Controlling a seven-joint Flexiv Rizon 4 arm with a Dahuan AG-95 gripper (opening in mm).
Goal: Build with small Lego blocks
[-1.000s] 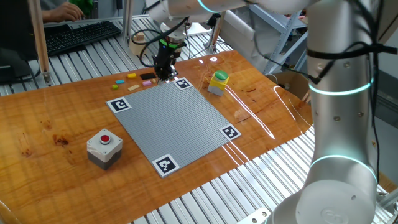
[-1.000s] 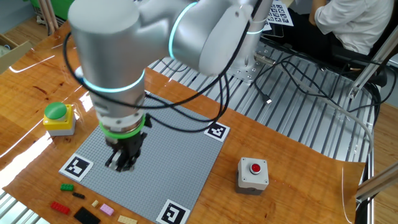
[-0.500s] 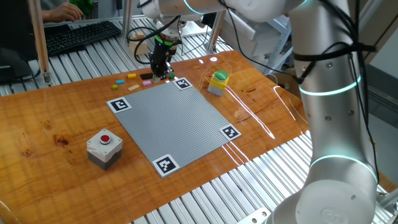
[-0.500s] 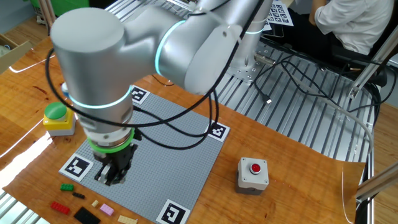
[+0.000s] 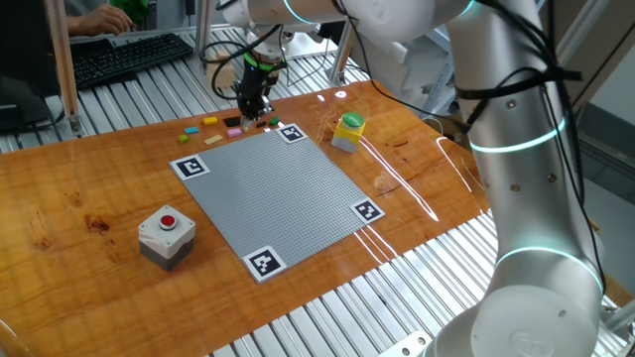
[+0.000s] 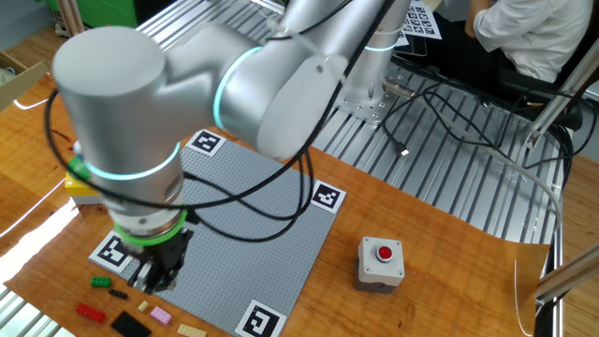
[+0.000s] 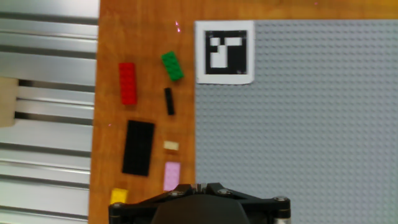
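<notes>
Gripper (image 6: 161, 274) above the small Lego blocks (image 7: 172, 176)
Beside the baseplate (image 7: 298, 124), they look light, stiff, slippery; pinch the long sides. Fingers' opening: none, they are closed.

Red brick (image 7: 127, 83) – green brick (image 7: 172, 66)

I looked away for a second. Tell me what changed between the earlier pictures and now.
The gripper slid off the grey baseplate toward the row of small Lego blocks along its edge, and now hangs just above them. It took hold of nothing and let nothing go. The blocks, the baseplate, the red-button box and the yellow box with green top lie as before.
</notes>
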